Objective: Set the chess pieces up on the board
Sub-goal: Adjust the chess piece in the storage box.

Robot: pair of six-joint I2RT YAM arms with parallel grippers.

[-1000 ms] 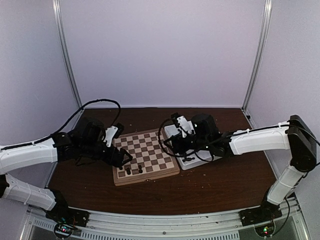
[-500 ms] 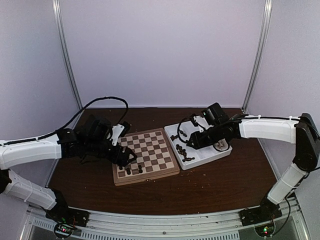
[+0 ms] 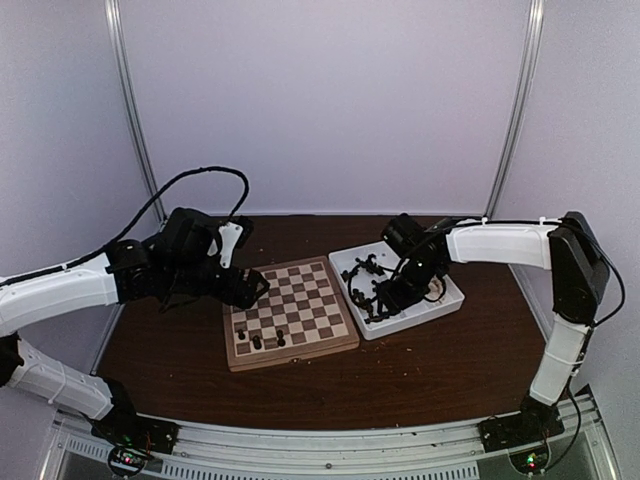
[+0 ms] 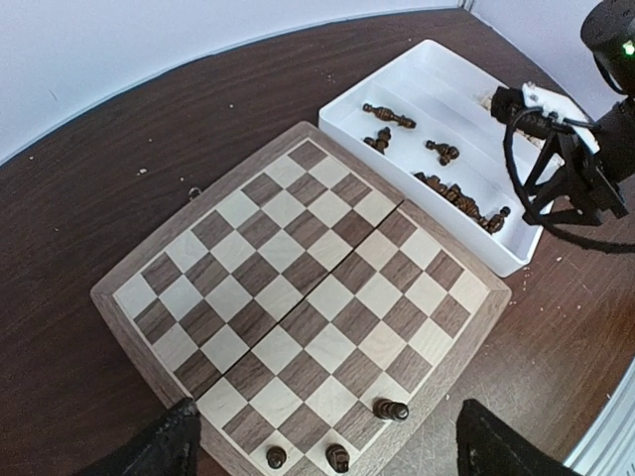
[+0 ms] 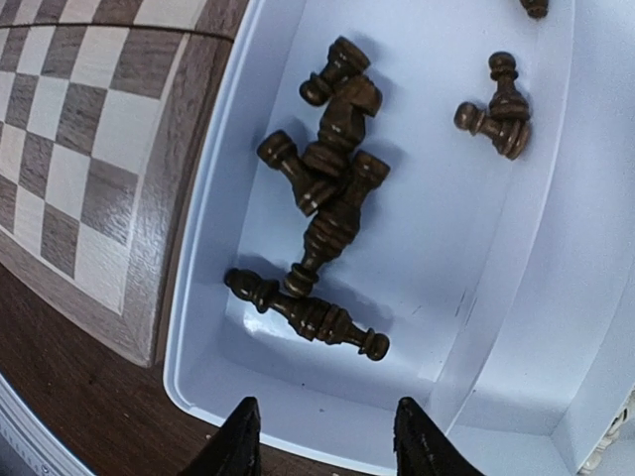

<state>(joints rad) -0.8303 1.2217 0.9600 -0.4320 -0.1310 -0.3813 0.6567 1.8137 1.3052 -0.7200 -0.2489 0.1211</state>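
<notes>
Right gripper agape over tray, chess pieces heaped — three on board

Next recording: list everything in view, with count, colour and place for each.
table: one, dark brown, under everything.
board: one, light and dark brown checks, tan border, on the table.
tray: one, white, compartmented, right of the board.
chess pieces on the board: three, dark brown, on its near rows.
chess pieces in the tray: a heap plus a few loose, dark brown, exact count unclear.
left gripper: one, black, open, over the board's left side.
right gripper: one, black, open, above the tray's heap.
</notes>
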